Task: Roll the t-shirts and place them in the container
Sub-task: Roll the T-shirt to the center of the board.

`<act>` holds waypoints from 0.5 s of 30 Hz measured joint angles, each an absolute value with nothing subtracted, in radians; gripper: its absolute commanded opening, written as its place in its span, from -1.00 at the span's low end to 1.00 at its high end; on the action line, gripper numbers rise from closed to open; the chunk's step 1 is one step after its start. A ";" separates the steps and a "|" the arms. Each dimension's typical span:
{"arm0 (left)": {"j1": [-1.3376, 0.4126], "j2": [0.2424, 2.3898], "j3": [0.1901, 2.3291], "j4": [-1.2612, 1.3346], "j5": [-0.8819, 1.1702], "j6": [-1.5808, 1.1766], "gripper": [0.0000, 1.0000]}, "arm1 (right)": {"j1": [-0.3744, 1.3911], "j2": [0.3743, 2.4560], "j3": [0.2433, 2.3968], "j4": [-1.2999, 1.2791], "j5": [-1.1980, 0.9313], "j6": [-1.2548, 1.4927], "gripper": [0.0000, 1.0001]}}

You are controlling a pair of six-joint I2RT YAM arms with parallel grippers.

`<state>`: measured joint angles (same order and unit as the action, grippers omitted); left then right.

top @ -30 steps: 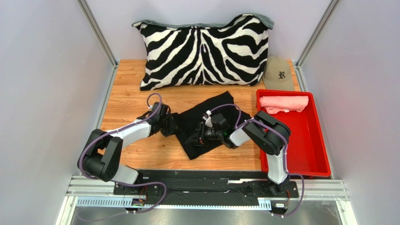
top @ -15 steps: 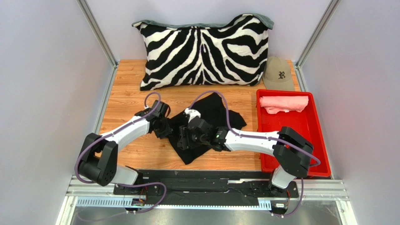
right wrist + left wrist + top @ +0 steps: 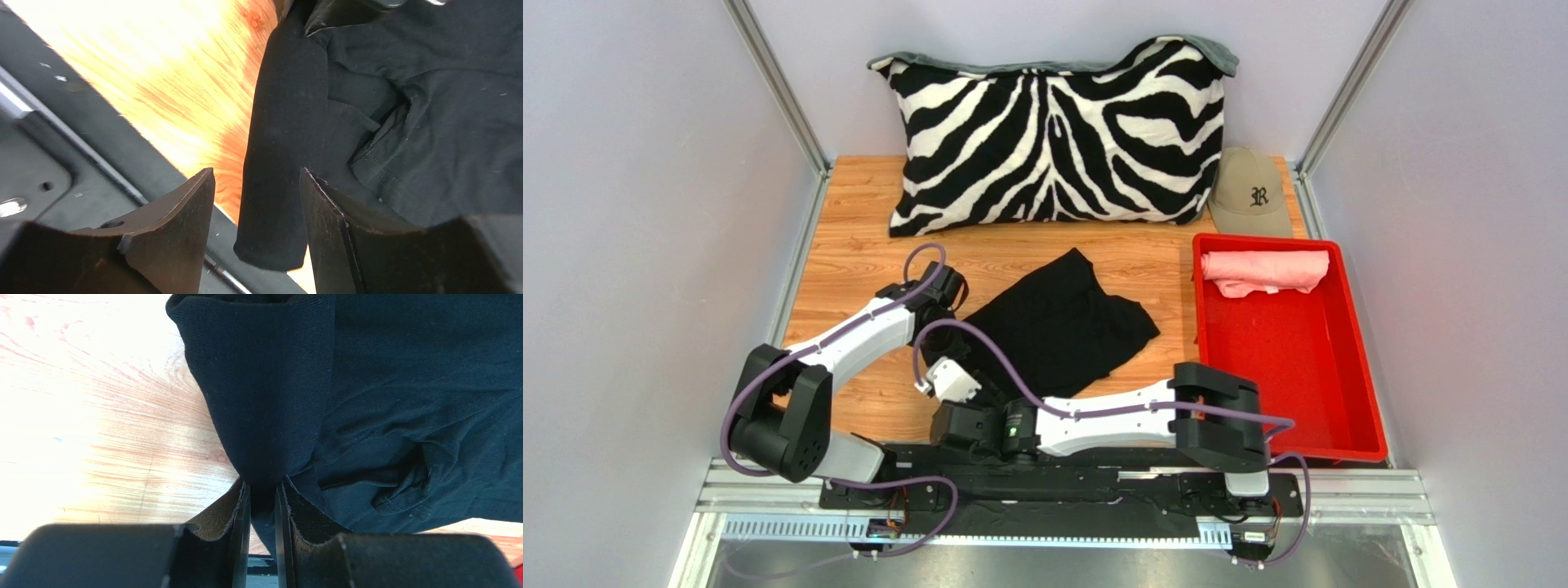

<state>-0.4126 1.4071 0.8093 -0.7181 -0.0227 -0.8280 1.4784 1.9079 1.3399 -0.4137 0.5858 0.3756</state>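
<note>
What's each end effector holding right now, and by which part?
The left end effector pinches a folded edge of the black t-shirt. The right end effector is open, holding nothing.

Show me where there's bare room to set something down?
Bare: the red tray's near half, clear of the pink t-shirt; the wood between zebra pillow and left gripper. Crowded: the near edge, around the right gripper and black t-shirt.

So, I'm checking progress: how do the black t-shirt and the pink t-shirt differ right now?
The black t-shirt lies loose and rumpled on the table; the pink t-shirt sits rolled in the red tray. The left tool pinches a fold of the black t-shirt; nothing touches the pink t-shirt. Both are plain, single-coloured cloth.
</note>
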 measured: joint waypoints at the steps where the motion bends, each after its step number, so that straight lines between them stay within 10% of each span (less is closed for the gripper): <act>1: -0.413 1.411 0.813 -0.721 -0.020 -0.826 -0.50 | 1.486 1.931 1.358 -0.427 0.609 0.365 0.18; 15: -0.409 1.440 0.849 -0.753 -0.010 -0.800 -0.49 | 1.518 2.179 1.548 -0.597 0.871 0.304 0.11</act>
